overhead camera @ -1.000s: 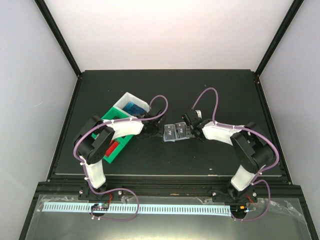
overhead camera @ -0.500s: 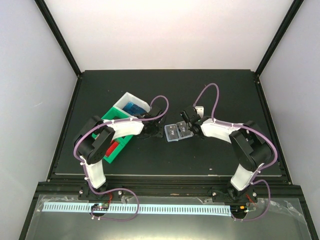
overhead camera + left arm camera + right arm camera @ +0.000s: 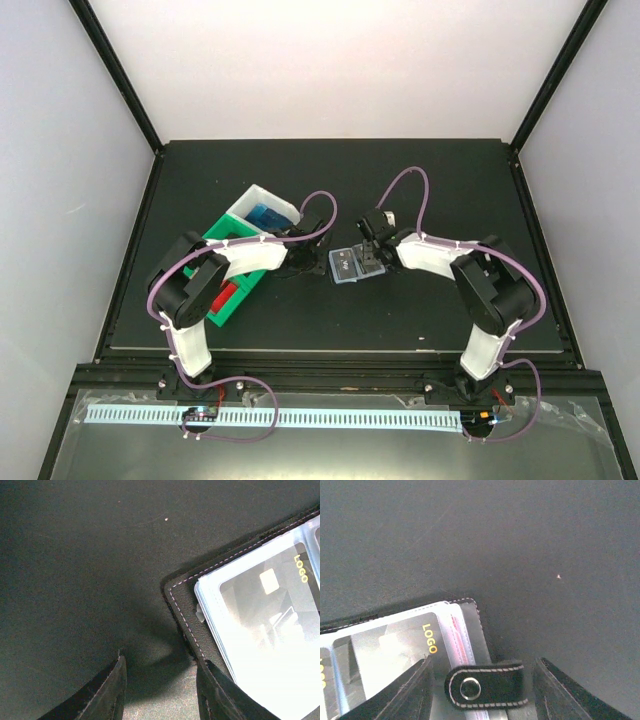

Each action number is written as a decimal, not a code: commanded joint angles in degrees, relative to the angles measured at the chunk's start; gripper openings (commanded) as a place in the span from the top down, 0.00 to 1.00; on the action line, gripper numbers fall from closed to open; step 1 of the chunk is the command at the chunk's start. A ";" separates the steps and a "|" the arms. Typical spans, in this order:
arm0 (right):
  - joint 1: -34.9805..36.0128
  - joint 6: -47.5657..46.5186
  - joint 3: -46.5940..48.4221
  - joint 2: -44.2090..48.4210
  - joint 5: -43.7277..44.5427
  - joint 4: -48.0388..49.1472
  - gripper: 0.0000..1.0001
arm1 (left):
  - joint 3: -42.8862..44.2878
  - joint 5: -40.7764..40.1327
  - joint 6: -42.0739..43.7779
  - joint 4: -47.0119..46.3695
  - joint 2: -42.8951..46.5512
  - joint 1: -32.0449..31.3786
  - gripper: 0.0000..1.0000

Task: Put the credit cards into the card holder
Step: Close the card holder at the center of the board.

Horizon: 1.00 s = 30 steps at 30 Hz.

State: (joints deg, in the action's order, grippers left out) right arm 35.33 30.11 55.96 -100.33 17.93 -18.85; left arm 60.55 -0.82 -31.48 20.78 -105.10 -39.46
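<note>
Black table (image 3: pixel 440 190): the floor of a white-walled enclosure is filled by it. Both arms are reached inward over it, toward the middle.

Green tray (image 3: pixel 228 306): seen left of centre, partly covered by the left arm. A white tray (image 3: pixel 262 194) is set against its far end, with something blue inside.

Card holder (image 3: pixel 346 265): found near the table's centre, just right of the trays, laid open and flat with the light blue inside up. Its long axis is run left to right across the table, slightly skewed, so one short end is turned toward each arm. A black stitched border is seen round the clear pockets.

Left gripper (image 3: pixel 160 692): brought down at the holder's left end. The jaws are held partly spread, with a clear gap between them. One finger (image 3: pixel 220 695) is seen over the stitched border, the other over bare mat beside it. Nothing is pinched. Whether the first finger presses on the leather cannot be told.

Right gripper (image 3: pixel 482 700): placed at the holder's right end, jaws spread wide. The snap strap (image 3: pixel 485 685) is seen between the fingers, laid across the holder's edge with the stud up and a thin gap to each finger. Nothing is gripped.

Card (image 3: pixel 395 647): seen through a clear pocket, pale and washed by glare, with gold "LOGO" printed along one short edge. Reddish edges are shown in the pocket stack beside it.
</note>
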 commanded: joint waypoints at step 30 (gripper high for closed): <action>0.18 7.18 4.45 -2.97 17.42 -13.27 0.65 | -3.51 0.64 0.27 5.97 -2.80 0.70 0.59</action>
State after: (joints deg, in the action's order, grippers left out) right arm 35.38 35.42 59.24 -103.22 30.76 -29.23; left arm 60.18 -0.69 -31.48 20.34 -104.88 -39.46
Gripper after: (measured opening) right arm 0.320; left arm 0.406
